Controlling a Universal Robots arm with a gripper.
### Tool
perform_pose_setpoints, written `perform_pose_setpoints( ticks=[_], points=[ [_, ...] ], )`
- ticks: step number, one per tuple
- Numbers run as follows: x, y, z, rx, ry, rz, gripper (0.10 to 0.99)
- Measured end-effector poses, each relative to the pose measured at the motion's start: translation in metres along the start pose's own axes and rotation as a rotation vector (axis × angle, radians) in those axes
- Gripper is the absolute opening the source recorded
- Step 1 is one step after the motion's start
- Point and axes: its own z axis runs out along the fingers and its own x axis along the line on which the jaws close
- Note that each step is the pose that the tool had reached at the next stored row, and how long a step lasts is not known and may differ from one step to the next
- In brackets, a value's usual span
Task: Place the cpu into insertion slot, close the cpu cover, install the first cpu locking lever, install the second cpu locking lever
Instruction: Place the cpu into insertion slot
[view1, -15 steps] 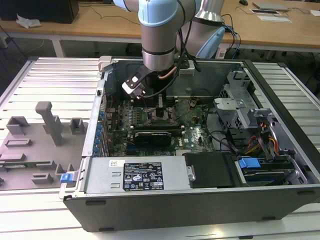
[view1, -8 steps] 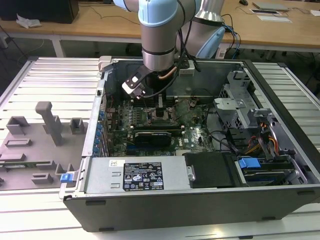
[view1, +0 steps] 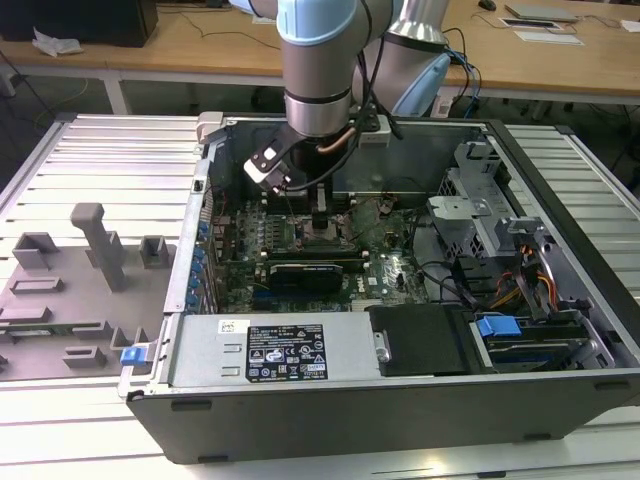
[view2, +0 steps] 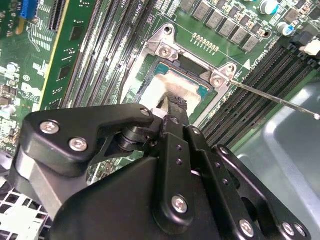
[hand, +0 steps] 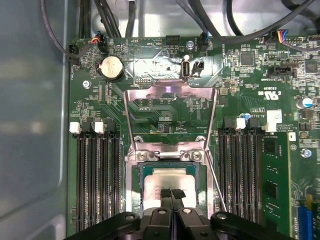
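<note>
The gripper (hand: 172, 193) is holding its fingers closed together, gripping nothing, with the tips at the top of the cpu (hand: 167, 176), probably to press it flat. The cpu is lying in the insertion slot (hand: 140, 189). The cpu cover (hand: 170, 90) is standing open, leaving room for this.

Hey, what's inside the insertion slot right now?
The cpu lies in the insertion slot, its silver top showing. The gripper, fingers shut, covers part of the chip in both wrist views, and the chip itself hides the socket's pins.
</note>
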Motion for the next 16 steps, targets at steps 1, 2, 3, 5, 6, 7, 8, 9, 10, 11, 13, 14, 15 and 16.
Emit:
perform_pose_setpoints(
  ticks=[1,2,3,5,6,7,8,9,10,11,13,14,15,16],
  points=[
    [0.0000,0.0002,-0.0017,0.000,-0.0004,0.000,0.106],
    [0.0001,0.0003,-0.0030,0.000,-0.0007,0.000,0.106],
    [0.0001,0.0004,-0.0048,0.000,-0.0012,0.000,0.106],
    [0.0001,0.0007,-0.0077,0.000,-0.0018,0.000,0.106],
    [0.0002,0.0009,-0.0099,0.000,-0.0028,0.000,0.106],
    [0.0002,0.0010,-0.0116,0.000,-0.0029,0.000,0.106],
    [0.0002,0.0012,-0.0132,0.000,-0.0030,0.000,0.106],
    [0.0004,0.0012,-0.0140,0.000,-0.0041,0.000,0.106],
    [0.0007,0.0012,-0.0145,-0.001,-0.0069,0.000,0.106],
    [0.0009,0.0012,-0.0153,-0.001,-0.0109,-0.001,0.106],
    [0.0010,0.0013,-0.0160,-0.001,-0.0127,-0.001,0.106],
    [0.0014,0.0012,-0.0170,-0.001,-0.0181,-0.001,0.106],
    [0.0018,0.0013,-0.0180,-0.002,-0.0240,-0.002,0.106],
    [0.0018,0.0013,-0.0187,-0.002,-0.0277,-0.003,0.106]
  ],
)
